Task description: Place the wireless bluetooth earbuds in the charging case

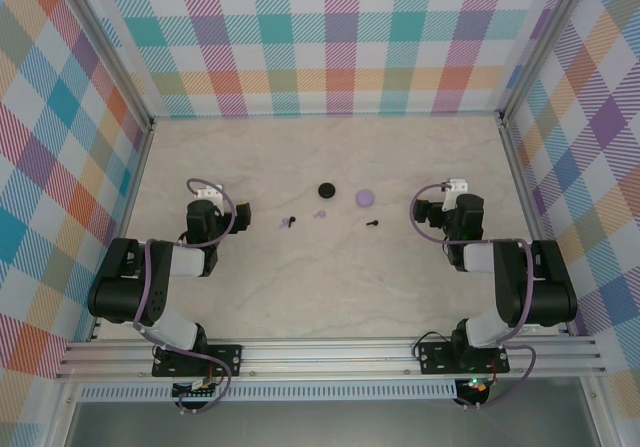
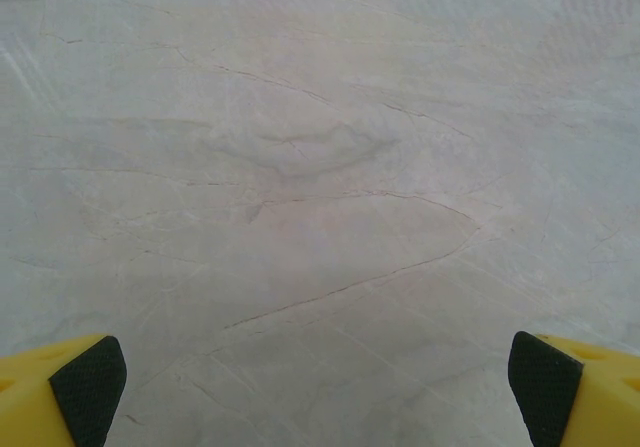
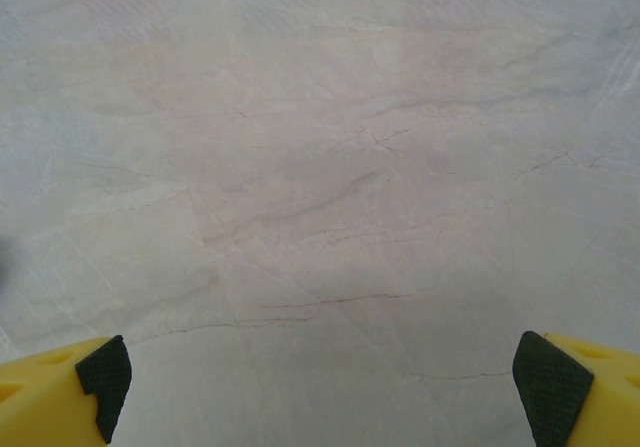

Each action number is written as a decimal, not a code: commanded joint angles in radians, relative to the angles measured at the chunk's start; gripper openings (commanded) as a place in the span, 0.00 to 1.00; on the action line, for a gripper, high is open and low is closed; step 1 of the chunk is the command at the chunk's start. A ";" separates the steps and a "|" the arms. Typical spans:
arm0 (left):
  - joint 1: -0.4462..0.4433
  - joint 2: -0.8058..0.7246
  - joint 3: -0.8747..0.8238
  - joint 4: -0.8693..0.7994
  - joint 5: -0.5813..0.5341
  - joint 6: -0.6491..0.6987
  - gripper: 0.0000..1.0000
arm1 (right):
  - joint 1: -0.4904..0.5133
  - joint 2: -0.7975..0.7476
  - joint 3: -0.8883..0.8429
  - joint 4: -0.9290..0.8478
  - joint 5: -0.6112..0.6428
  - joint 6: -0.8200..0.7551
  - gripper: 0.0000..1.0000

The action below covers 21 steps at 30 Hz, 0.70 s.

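Note:
In the top view a black round case point(image 1: 326, 189) and a lilac round case point(image 1: 365, 198) lie at mid table. Tiny earbuds are scattered just in front of them: a black one point(image 1: 372, 223), a lilac one point(image 1: 320, 213), and a black and lilac pair point(image 1: 288, 222). My left gripper point(image 1: 205, 199) rests low at the left, well clear of the buds. My right gripper point(image 1: 455, 192) sits at the right, beyond the lilac case. Both are open: in the wrist views each gripper point(image 2: 320, 392) point(image 3: 320, 392) has its yellow, black-padded fingers point(image 2: 88, 385) point(image 3: 100, 372) wide apart over bare marble.
The marble-patterned tabletop point(image 1: 320, 287) is walled by checked panels on the left, back and right point(image 1: 320, 37). A metal rail point(image 1: 330, 352) carries both arm bases along the near edge.

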 commanded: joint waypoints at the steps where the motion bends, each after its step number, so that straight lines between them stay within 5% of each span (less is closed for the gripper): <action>1: 0.014 -0.053 0.068 -0.105 -0.068 -0.034 1.00 | -0.006 -0.082 0.154 -0.309 0.018 0.049 1.00; 4: 0.014 -0.102 0.171 -0.330 -0.107 -0.055 1.00 | -0.005 -0.121 0.225 -0.478 -0.019 0.079 1.00; 12: 0.013 -0.140 0.444 -0.774 0.034 -0.189 1.00 | -0.001 -0.154 0.423 -0.863 -0.108 0.184 1.00; 21: -0.014 0.065 0.760 -1.132 0.377 -0.392 1.00 | 0.085 -0.059 0.610 -1.049 -0.321 0.294 1.00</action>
